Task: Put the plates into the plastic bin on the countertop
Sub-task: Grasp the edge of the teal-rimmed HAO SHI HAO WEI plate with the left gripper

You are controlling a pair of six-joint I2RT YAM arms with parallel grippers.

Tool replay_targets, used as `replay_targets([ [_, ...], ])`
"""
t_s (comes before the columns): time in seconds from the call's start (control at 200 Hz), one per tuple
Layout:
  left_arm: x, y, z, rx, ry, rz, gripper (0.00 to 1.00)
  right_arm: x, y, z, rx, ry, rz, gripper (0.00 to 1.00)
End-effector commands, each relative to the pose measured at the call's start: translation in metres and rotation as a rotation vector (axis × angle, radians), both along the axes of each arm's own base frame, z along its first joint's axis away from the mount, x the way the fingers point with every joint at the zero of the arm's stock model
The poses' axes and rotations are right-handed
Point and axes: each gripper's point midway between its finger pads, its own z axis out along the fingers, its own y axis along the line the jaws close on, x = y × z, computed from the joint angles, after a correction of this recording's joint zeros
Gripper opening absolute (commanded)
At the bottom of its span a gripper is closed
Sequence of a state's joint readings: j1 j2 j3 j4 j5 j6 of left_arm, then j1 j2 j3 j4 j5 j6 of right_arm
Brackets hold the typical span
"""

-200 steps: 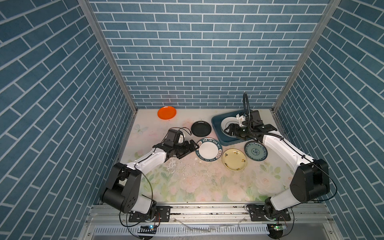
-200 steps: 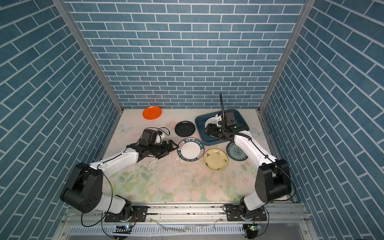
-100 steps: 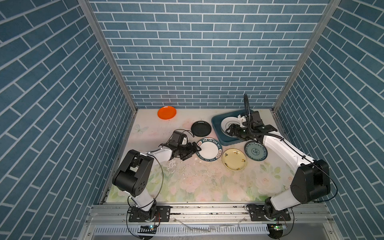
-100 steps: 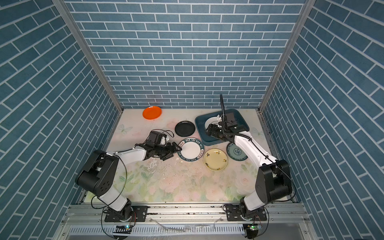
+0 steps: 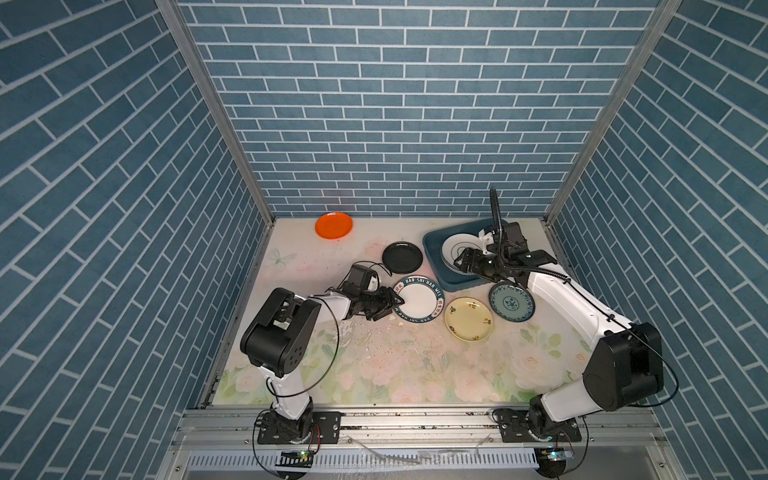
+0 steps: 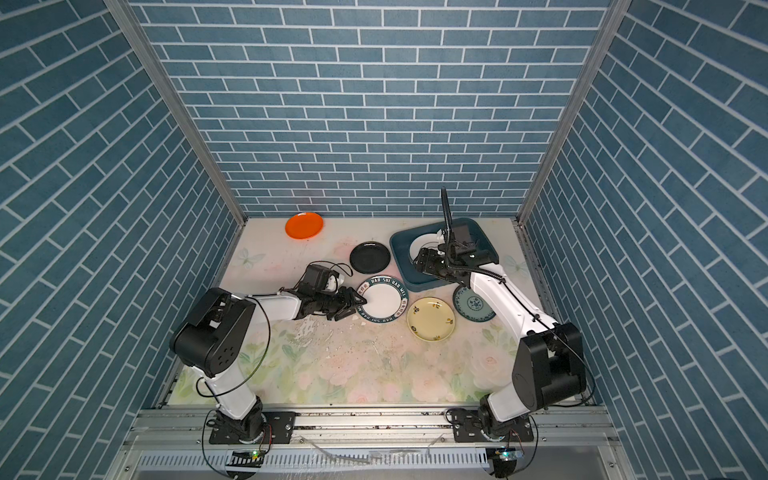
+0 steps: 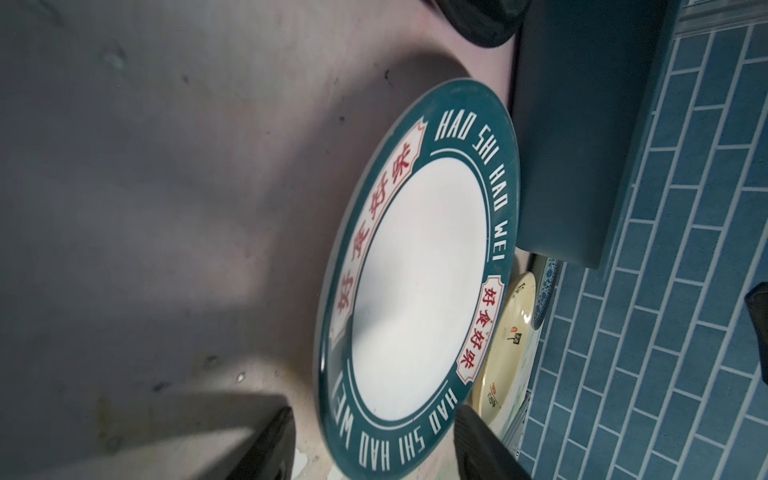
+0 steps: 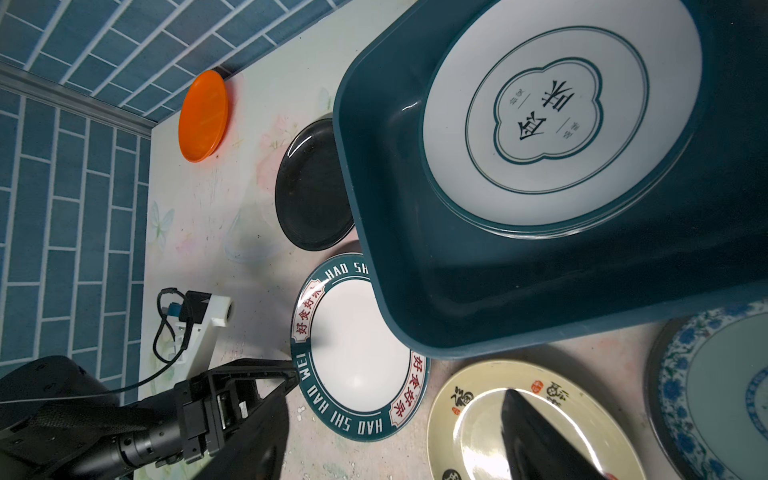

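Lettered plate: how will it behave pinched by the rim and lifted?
Probably stiff: the plate looks rigid, so no flex. Its glossy rim may be slippery; pinched at one edge by the left gripper, it could droop or pivot. Lying flat on the countertop, a push should slide it, not roll it.

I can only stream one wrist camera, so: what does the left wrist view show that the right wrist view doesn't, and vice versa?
Only the left wrist view: the lettered plate's far rim, whole, where the bin hides part of it from the right wrist.
Only the right wrist view: the orange plate and the white plate lying inside the bin.
Both: the lettered plate with the left gripper at its near rim, jaws open, the black plate, yellow plate, patterned blue plate, bin and flowered countertop.
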State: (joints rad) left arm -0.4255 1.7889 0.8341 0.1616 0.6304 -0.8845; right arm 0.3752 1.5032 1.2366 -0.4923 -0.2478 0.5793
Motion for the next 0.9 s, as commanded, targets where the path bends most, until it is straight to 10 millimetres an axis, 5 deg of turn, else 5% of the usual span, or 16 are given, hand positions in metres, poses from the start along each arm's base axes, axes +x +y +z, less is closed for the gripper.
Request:
replay_targets([
  [0.0, 0.004, -0.006, 0.0, -0.011, -0.008, -0.015, 0.55, -0.006, -0.004, 0.006, -0.004, -0.005, -0.022, 0.8],
  [0.44, 0.005, -0.007, -0.01, -0.01, 0.022, -0.003, 0.16, -0.01, -0.006, 0.007, -0.008, -0.002, -0.025, 0.81],
  [0.895, -0.004, -0.001, 0.012, -0.023, 0.013, 0.016, 0.08, -0.009, 0.007, 0.009, 0.037, -0.004, 0.036, 0.82],
])
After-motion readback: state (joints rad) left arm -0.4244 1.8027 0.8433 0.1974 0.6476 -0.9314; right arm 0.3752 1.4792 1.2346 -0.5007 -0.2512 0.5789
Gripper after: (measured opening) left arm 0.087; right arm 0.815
